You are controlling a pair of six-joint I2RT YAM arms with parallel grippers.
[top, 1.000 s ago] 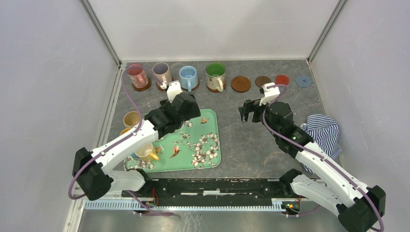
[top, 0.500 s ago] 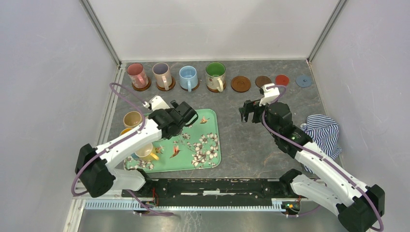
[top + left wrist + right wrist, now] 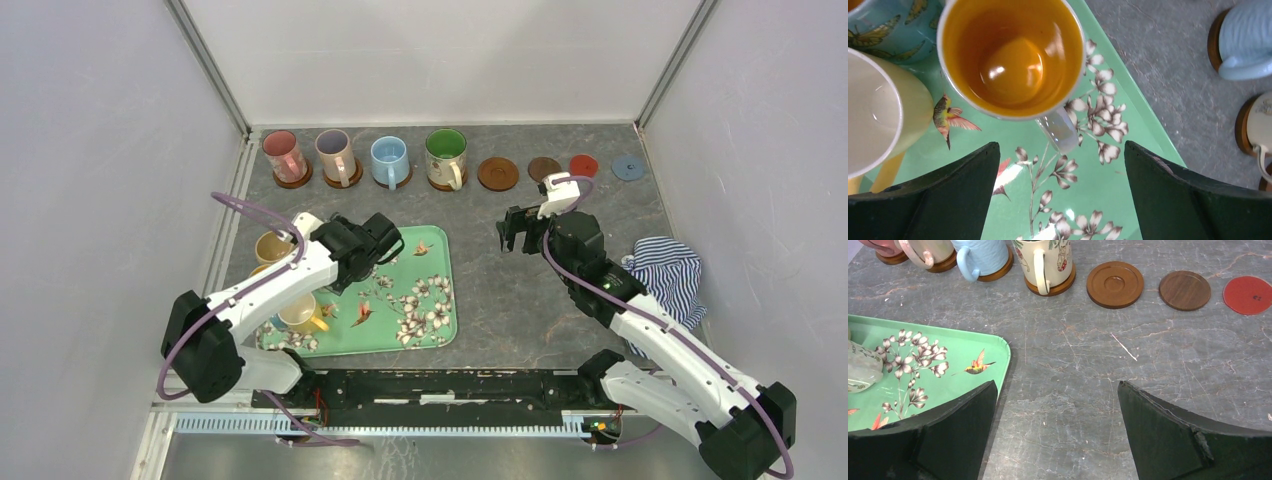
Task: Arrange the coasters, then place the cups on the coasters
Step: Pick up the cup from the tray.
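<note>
Four cups stand on coasters in the back row: pink [image 3: 283, 155], lilac [image 3: 334, 152], light blue [image 3: 388, 158] and green [image 3: 446, 155]. To their right lie bare coasters: orange-brown [image 3: 497, 173], dark brown [image 3: 544, 167], red [image 3: 583, 165] and blue-grey [image 3: 628, 167]. On the green floral tray [image 3: 420, 310] an orange-lined cup [image 3: 1010, 55] stands upright beside a yellow cup [image 3: 878, 105]. My left gripper [image 3: 1062, 150] hangs open above the tray, just short of the orange cup's handle [image 3: 1060, 131]. My right gripper [image 3: 515, 232] is open and empty over bare table.
A tan-lined cup [image 3: 272, 246] sits at the tray's far left corner. A striped cloth [image 3: 665, 270] lies bunched at the right, beside my right arm. Enclosure walls close in the table on the left, back and right.
My left arm has swung away from the back row of cups, leftward and nearer, and now hovers over the tray's cups. The right arm has not moved.
</note>
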